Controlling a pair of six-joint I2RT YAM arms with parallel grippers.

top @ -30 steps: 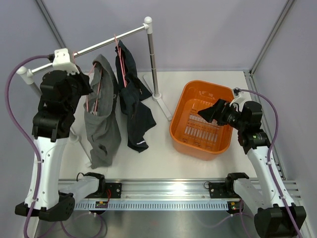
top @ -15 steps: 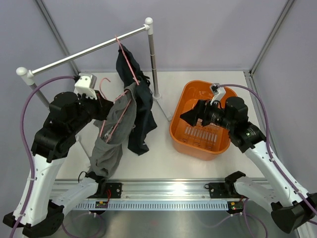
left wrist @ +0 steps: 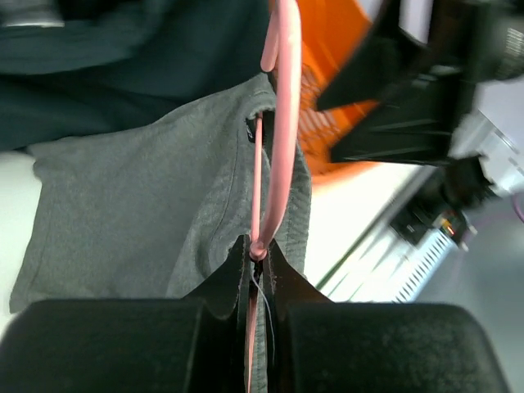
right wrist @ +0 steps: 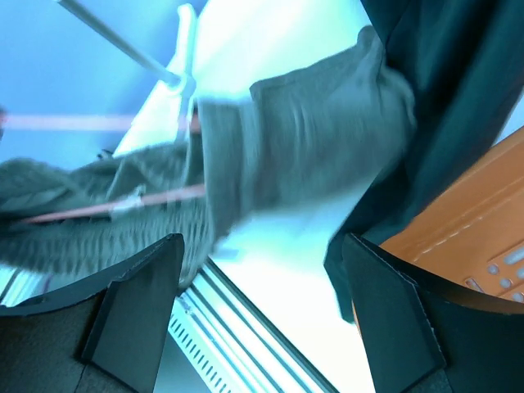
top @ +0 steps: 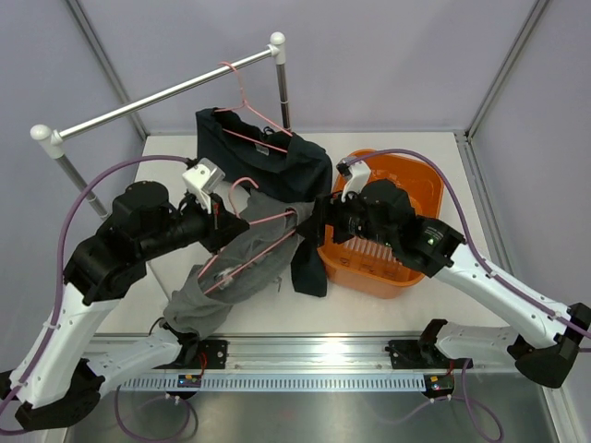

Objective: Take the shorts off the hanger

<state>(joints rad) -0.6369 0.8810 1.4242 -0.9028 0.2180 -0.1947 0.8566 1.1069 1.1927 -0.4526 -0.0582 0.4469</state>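
Note:
The mid-grey shorts (top: 235,277) hang on a pink hanger (top: 263,224) that is off the rail and held high over the table. My left gripper (top: 226,221) is shut on that hanger's wire (left wrist: 258,246), with the grey cloth (left wrist: 147,188) just beyond it. My right gripper (top: 319,221) is open next to the right end of the grey shorts (right wrist: 311,155); its jaws (right wrist: 262,319) hold nothing. The dark navy shorts (top: 268,161) still hang on a second pink hanger (top: 249,97) on the rail.
The metal rail (top: 157,95) runs across the back left on its posts (top: 282,88). An orange basket (top: 427,189) stands at the right, under my right arm. The navy cloth (right wrist: 458,82) drapes against the basket's left side (right wrist: 475,237).
My left gripper has carried the hanger with the grey shorts off the rail, down and to the right. My right gripper has moved left over the basket to the shorts. The navy shorts have swung and spread.

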